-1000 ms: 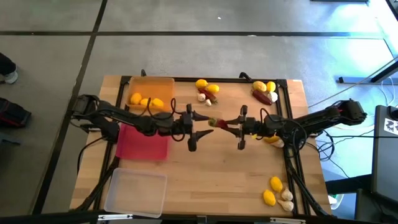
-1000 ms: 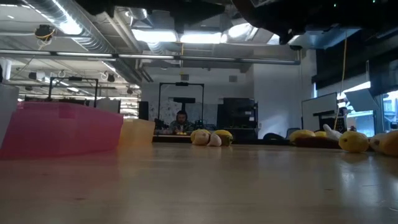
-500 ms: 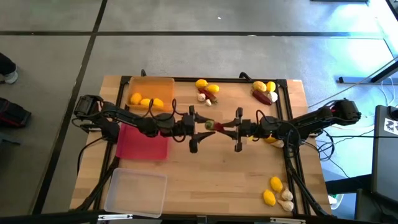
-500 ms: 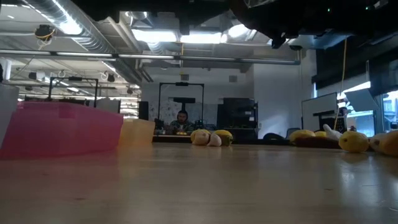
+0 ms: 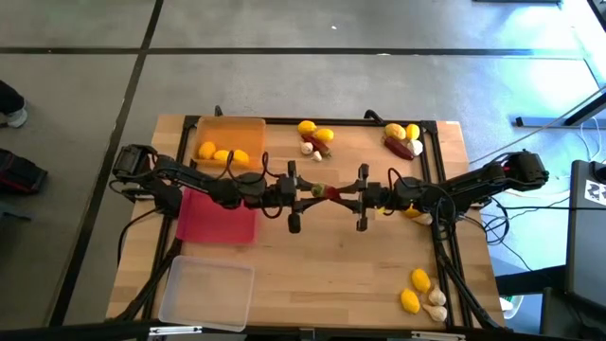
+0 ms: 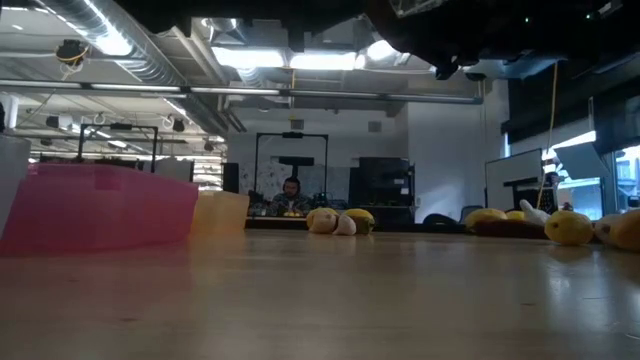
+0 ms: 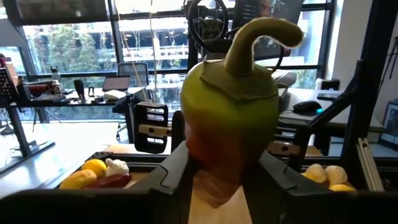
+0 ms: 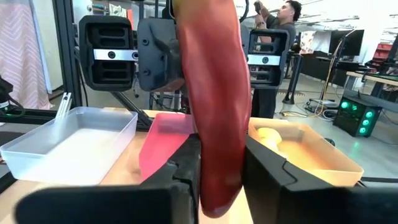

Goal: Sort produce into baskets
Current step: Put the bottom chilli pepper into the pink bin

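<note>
Mid-table — both jaws pinching one red pepper (image 5: 325, 191)

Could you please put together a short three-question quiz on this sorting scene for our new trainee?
1. True or false: the pepper is held above the middle of the table between the left tool and the right tool.
2. Which basket already holds lemons? A) the orange basket B) the red-pink basket C) the clear basket
3. Fill in: in the left wrist view, the end of the pepper facing the camera is coloured ____.

Key: 1 true; 2 A; 3 green, with a curved stem.
</note>
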Tool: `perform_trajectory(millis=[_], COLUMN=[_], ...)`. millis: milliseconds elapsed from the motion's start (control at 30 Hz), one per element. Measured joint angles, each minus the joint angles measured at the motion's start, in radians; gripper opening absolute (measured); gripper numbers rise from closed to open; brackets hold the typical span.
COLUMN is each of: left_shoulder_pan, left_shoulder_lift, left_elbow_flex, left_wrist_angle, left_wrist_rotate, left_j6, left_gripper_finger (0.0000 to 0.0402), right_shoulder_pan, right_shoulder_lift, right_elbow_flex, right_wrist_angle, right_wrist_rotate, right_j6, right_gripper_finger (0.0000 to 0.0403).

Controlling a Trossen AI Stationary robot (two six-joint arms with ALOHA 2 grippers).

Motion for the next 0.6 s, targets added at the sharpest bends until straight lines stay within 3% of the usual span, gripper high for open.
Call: perform_trajectory(millis=[267,433,600], left_shoulder_pan=[-0.031,-0.075,-0.114], left_shoulder_lift=[-0.061,-0.178,-0.322], left_elbow_flex=[0.003,0.005,0.005], left_wrist_angle=[-0.157,-0.416,-0.714], left_wrist_rotate=[-0.031,-0.129,-0.210], left_j6=[0.061,0.073,-0.024], left_gripper_finger=[0.0123,0.0124,0.0124], right_shoulder_pan=[0.002,0.002,0.001], right_shoulder_lift=[-0.018,-0.023,-0.022], right_elbow_flex=[0.000,0.000,0.000], right_wrist_angle=[-0.003,-0.011,-0.138], right_wrist_rotate=[-0.011,-0.130,-0.128], right_j6=[-0.001,0.006,0.058], right_gripper_finger=[0.0178,0.0204,0.0209])
